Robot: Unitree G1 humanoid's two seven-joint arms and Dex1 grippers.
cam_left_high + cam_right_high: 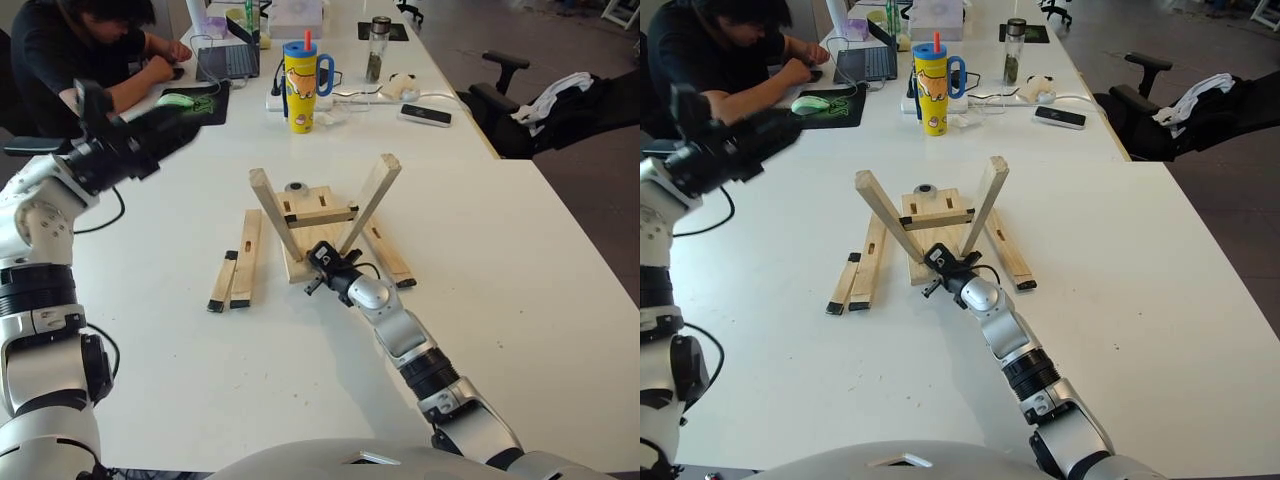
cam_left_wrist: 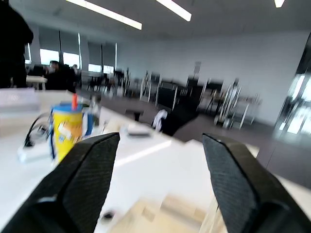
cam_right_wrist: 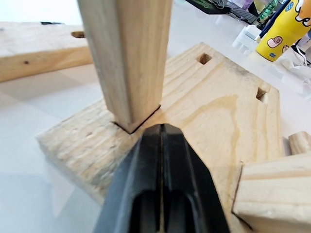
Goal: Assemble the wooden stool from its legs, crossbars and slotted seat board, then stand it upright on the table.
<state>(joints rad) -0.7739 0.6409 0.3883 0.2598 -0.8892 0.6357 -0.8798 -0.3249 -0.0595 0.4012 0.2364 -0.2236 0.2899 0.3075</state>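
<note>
The slotted seat board (image 1: pixel 297 266) is lying flat on the white surface (image 1: pixel 520 270). Two legs are standing in its slots, one leg (image 1: pixel 272 210) leaning left and the other leg (image 1: pixel 372 197) leaning right, with one crossbar (image 1: pixel 322 216) bridging them. Three loose pieces are lying alongside: a long stick (image 1: pixel 246 255) and a short stick (image 1: pixel 222 283) on the left, and a third stick (image 1: pixel 388 255) on the right. The right claw (image 3: pixel 161 132), fingers pressed together and gripping nothing, is sitting over the board just beside a leg's foot. The left claw (image 2: pixel 160 145) is hovering high on the left, spread wide and empty.

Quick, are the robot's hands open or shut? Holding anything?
Left gripper: open, holding nothing.
Right gripper: shut, holding nothing, nose at the seat board beside a leg.
</note>
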